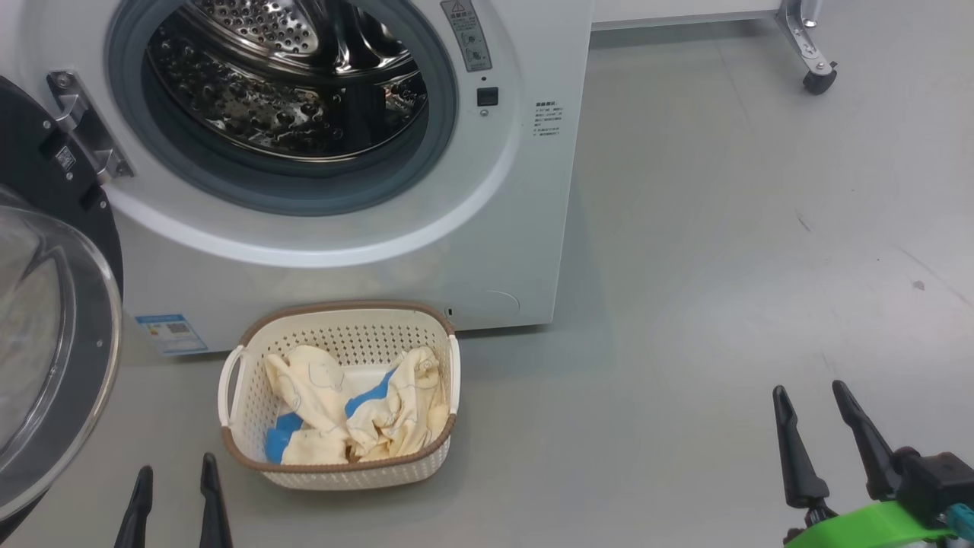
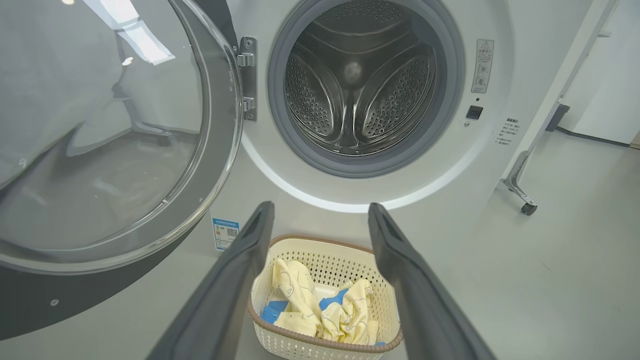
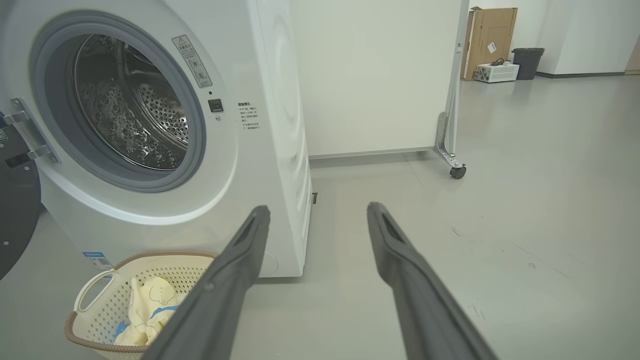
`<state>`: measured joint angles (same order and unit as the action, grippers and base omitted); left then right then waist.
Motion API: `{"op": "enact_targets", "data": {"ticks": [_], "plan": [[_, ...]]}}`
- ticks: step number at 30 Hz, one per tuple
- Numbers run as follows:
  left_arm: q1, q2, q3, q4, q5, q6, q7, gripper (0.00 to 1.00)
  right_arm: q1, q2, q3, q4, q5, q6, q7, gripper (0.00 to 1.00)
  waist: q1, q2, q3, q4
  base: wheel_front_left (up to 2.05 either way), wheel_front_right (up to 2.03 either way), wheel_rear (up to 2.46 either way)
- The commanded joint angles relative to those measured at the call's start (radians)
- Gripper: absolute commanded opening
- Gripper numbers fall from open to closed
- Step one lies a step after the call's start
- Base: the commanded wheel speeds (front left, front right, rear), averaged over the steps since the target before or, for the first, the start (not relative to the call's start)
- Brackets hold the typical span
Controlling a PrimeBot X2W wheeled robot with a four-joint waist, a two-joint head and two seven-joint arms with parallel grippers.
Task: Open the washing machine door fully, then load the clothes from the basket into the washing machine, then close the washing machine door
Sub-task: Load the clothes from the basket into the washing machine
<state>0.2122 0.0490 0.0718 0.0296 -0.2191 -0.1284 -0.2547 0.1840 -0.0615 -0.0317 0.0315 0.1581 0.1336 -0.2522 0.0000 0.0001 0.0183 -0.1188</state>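
Note:
The white washing machine stands with its steel drum exposed. Its round glass door hangs swung out to the left on a metal hinge; the door is also in the left wrist view. On the floor in front sits the cream basket holding cream-yellow clothes with blue patches. My left gripper is open at the lower left, just left of the basket, its fingers framing the basket. Far right of the basket, my right gripper is open over bare floor and holds nothing.
Grey floor stretches to the right of the machine. A white panel on a castor leg stands behind at the back right. Far off in the right wrist view are a cardboard box and a dark bin.

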Motion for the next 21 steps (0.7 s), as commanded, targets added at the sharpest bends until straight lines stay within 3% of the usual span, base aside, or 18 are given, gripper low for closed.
{"op": "enact_targets", "data": {"ticks": [1,9,21], "plan": [[-0.021,0.001,0.03,-0.025,0.005,-0.002,-0.007,1.0,-0.029,-0.012,0.022,-0.031,0.001,-0.003,-0.01,1.0,0.0,-0.0001,0.004,-0.001,0.08,-0.08,0.0],[-0.026,0.007,0.024,-0.005,0.0,-0.002,-0.007,1.0,-0.036,-0.011,0.021,-0.034,0.005,-0.003,-0.01,1.0,0.0,-0.0001,0.019,-0.001,0.77,-0.77,0.0],[-0.04,0.006,0.041,0.001,0.011,-0.002,-0.007,1.0,-0.046,-0.014,0.022,-0.038,0.008,-0.003,-0.01,1.0,0.0,-0.0001,0.04,0.002,1.66,-1.65,0.0]]}}
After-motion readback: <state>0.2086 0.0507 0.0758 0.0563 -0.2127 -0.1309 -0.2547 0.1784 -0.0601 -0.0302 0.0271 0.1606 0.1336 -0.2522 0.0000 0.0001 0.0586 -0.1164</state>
